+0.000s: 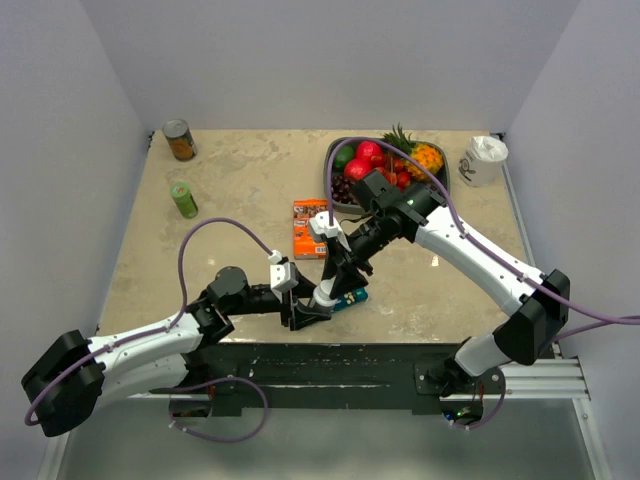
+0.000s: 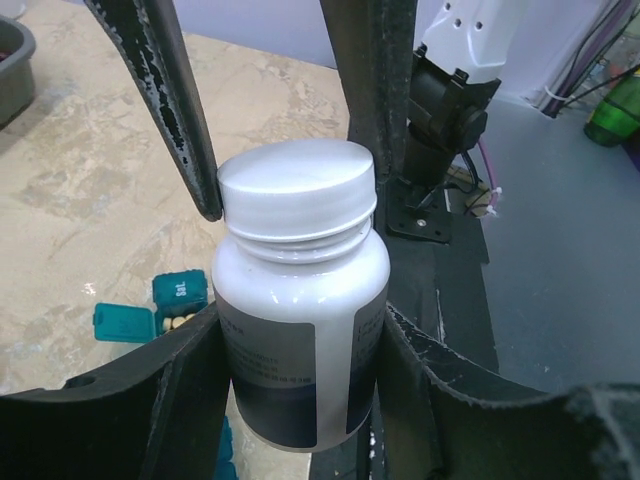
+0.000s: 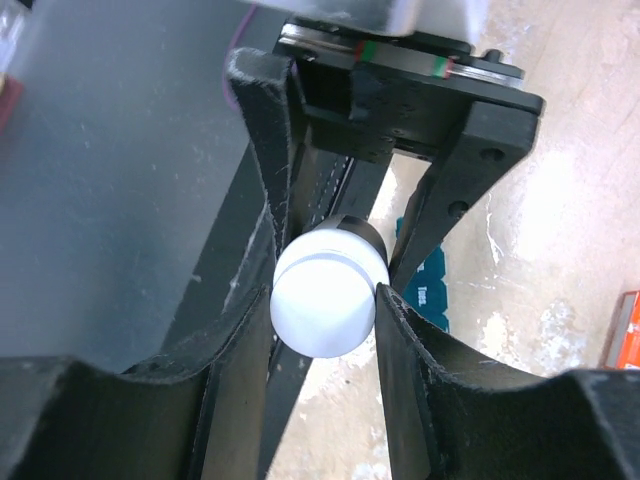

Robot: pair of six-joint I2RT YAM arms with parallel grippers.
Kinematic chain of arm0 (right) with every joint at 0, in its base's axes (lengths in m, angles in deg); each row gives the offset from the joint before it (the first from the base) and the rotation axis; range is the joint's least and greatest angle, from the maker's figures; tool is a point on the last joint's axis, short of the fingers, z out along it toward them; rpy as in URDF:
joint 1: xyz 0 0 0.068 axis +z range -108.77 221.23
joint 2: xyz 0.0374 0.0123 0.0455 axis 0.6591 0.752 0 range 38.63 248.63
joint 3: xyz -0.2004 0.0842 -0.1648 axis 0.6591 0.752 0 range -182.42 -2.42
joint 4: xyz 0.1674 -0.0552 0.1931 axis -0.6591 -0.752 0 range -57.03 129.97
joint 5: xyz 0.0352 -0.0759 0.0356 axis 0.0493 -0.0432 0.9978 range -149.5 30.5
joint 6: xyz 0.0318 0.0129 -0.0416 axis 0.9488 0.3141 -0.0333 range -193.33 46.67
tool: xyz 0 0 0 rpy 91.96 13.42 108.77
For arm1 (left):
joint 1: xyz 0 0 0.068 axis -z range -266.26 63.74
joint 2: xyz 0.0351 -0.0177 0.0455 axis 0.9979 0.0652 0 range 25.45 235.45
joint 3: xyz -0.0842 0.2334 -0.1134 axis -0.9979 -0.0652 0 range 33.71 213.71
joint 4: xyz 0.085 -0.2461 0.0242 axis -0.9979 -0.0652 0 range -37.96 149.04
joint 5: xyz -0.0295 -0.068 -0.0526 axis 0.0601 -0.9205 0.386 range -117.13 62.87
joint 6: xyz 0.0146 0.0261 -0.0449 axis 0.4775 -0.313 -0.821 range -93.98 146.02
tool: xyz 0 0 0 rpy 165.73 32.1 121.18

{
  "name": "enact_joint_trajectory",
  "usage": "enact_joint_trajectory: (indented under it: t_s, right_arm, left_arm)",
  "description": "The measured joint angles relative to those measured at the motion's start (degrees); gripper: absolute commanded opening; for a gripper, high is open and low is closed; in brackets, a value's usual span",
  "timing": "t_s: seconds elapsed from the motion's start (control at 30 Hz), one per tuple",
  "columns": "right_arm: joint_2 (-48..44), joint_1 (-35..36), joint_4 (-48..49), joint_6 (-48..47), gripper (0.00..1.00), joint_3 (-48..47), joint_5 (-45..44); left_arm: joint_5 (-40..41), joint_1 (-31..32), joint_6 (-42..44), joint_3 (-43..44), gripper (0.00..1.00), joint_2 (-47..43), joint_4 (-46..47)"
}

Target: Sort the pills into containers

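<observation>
Though mostly hidden from above, the teal containers (image 1: 352,296) lie long axis crosswise near the table's (image 1: 250,200) front edge. Left wrist: my left pincer (image 2: 300,340) holds the white bottle (image 2: 300,285) upright, pills (image 2: 178,322) in an open compartment beside it. Right wrist: my right pincer (image 3: 325,295) clamps the cap (image 3: 322,312).

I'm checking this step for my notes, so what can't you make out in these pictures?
Pill organiser: top view, mostly under the left gripper and right gripper.
Bottle label: left wrist view, print blurred, edges behind the left gripper's fingers.
Pills: left wrist view, too small to count.
</observation>
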Motion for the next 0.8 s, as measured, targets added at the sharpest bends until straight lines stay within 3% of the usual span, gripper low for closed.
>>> enact_joint_trajectory:
  t_s: [0.17, 0.57, 0.8]
  right_arm:
    - [0.0, -0.9, 5.44, 9.22, 0.42, 1.49, 0.15]
    - [-0.09, -1.22, 19.43, 28.74, 0.41, 6.4, -8.68]
    - [-0.02, -1.79, 24.13, 37.22, 0.65, 8.0, -11.5]
  left_arm:
    - [3.93, 0.02, 1.18, -0.07, 0.0, -1.64, -2.16]
    - [15.87, 0.07, 5.05, -0.07, 0.0, -2.21, -7.34]
    - [20.72, 0.02, 5.05, 0.52, 0.0, -1.05, -6.16]
